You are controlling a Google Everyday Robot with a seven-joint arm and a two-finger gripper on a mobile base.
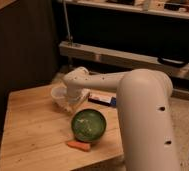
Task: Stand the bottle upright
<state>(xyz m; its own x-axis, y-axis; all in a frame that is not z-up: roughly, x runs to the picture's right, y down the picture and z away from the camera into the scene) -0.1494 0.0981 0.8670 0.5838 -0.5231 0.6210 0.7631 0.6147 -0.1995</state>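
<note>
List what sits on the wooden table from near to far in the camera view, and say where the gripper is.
Orange piece → green bowl → translucent cup and blue-and-white box at the far edge. The gripper hangs at the cup, just beyond the bowl; the bottle cannot be made out there.

table (pixel 33 130): bowl (pixel 89 124) centre-right | carrot (pixel 79 145) at bowl's 7 o'clock, just beside | cup (pixel 62 96) at bowl's 10 o'clock | box (pixel 101 98) at bowl's 1 o'clock | gripper (pixel 72 101) over cup, left of box
</note>
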